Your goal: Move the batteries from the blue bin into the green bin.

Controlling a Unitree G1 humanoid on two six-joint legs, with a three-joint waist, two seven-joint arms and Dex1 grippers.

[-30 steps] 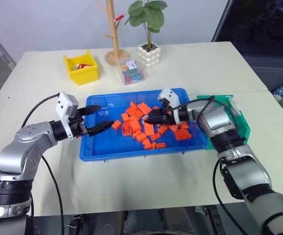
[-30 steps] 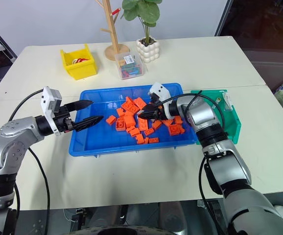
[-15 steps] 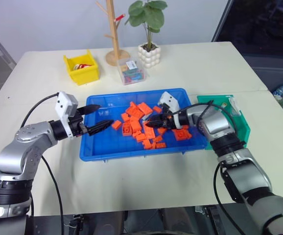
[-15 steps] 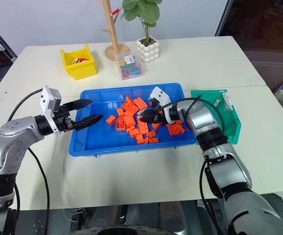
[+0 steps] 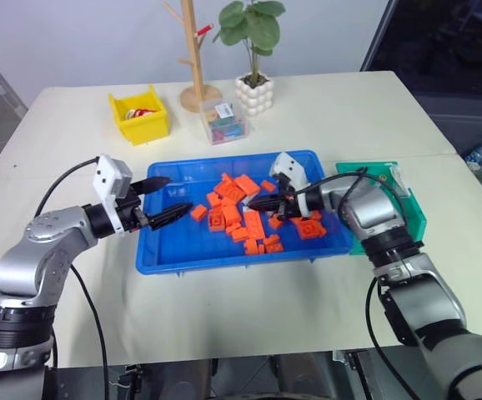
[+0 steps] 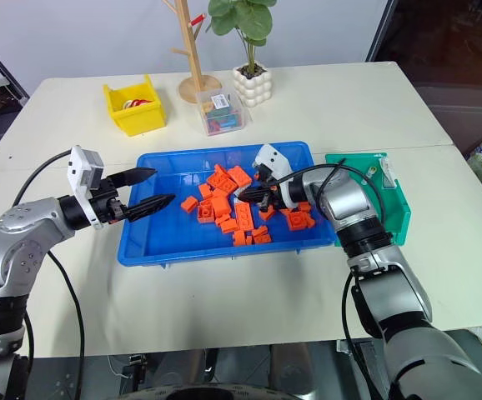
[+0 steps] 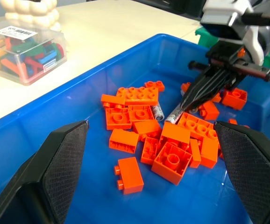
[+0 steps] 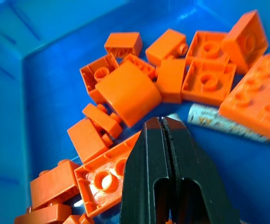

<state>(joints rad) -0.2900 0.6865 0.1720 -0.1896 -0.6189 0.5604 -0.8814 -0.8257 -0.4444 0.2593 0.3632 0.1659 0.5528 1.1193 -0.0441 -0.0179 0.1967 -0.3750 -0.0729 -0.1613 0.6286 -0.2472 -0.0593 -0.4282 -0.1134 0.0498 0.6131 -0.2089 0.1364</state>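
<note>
while the right fingers (image 8: 164, 135) meet empty, a battery (image 8: 219, 122) lies beside them.

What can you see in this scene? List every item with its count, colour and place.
table: one, cream, under everything
blue bin: one, blue, table centre
orange bricks: many, orange, heaped in the blue bin
batteries: at least two, silver-grey, among the bricks
green bin: one, green, right of the blue bin
yellow bin: one, yellow, far left
clear box: one, colourful pieces inside, behind the blue bin
potted plant: one, white pot, far edge
wooden stand: one, beside the plant
left gripper: black, open, over the blue bin's left end
right gripper: black, shut, above the bricks
</note>
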